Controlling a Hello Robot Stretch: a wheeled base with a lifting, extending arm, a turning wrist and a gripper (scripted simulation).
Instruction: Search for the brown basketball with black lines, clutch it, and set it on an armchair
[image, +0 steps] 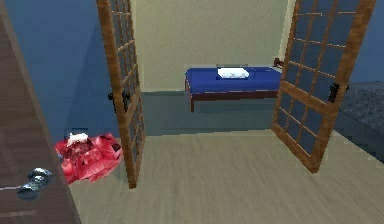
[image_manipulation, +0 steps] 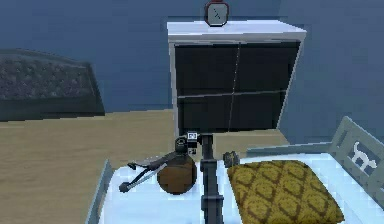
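Observation:
A brown ball (image_manipulation: 174, 177) with dark lines sits low in the arm side view, against the white top of a bed (image_manipulation: 120, 205). My dark arm (image_manipulation: 210, 190) rises from the bottom edge just right of the ball. The gripper (image_manipulation: 128, 177) reaches left from the white marker squares (image_manipulation: 190, 139), its thin fingers (image_manipulation: 140, 172) running past the ball's upper left. I cannot tell whether the gripper holds the ball. A dark upholstered seat (image_manipulation: 45, 88) stands at the far left against the blue wall.
A yellow patterned pillow (image_manipulation: 285, 192) lies on the bed right of the arm. Behind it is a white cabinet (image_manipulation: 235, 75) with a clock (image_manipulation: 217, 13). Ahead, two glass-paned wooden doors (image: 122, 85) (image: 315, 75) frame a blue bed (image: 232, 80); a red heap (image: 88, 157) lies on the floor.

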